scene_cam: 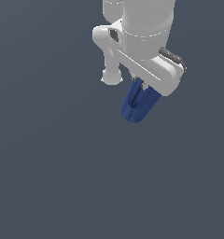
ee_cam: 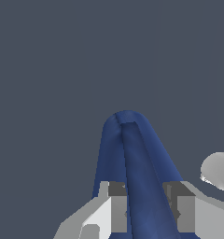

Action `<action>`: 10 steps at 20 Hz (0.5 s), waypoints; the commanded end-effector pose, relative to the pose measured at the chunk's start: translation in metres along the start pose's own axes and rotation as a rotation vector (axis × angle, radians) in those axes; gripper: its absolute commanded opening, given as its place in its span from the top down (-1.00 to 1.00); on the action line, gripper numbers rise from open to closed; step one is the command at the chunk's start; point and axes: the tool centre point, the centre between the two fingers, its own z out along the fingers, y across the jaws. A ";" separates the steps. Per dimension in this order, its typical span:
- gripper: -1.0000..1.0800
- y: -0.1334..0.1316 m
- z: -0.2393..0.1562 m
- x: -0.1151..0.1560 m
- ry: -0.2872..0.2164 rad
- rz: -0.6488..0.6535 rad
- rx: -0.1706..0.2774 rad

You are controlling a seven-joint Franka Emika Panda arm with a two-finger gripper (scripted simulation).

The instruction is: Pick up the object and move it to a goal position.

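Note:
The object, a dark blue tapered cup [scene_cam: 138, 103], hangs from under my white arm in the upper middle of the exterior view, tilted, with its narrow end pointing down. My gripper [scene_cam: 141, 86] is shut on its upper part; the fingertips show below the hand, in front of the cup. In the wrist view the cup's handle runs out from between my two grey fingers [ee_cam: 117, 205], which press on both its sides, and my gripper [ee_cam: 144, 207] holds it off the surface. The cup's handle ridge faces the camera.
A plain dark grey surface [scene_cam: 62, 177] fills both views. A white rounded part of my arm [ee_cam: 219, 170] shows at the wrist view's edge. No goal marker shows.

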 end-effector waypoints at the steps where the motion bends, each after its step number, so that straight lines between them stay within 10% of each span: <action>1: 1.00 0.000 0.000 0.000 0.000 0.000 0.000; 10: 1.00 0.002 -0.020 -0.031 0.001 0.000 0.000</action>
